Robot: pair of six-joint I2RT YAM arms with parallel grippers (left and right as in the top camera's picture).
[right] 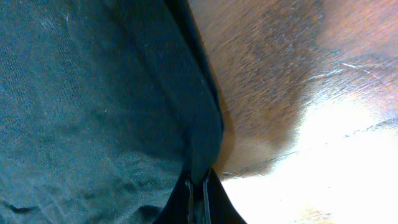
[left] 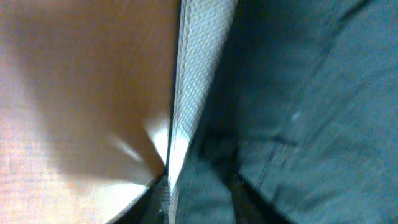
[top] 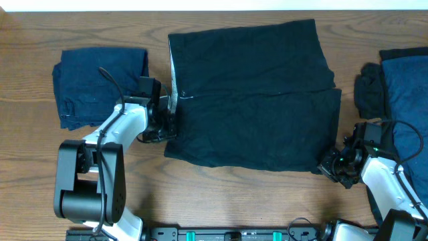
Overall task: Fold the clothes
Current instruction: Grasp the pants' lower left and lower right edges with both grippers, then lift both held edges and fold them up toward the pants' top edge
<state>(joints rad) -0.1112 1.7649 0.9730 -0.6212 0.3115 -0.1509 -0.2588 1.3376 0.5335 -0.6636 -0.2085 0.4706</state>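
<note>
No text, label, brand, number or sign is showing legibly in any view, neither on the shorts nor on the table.
</note>
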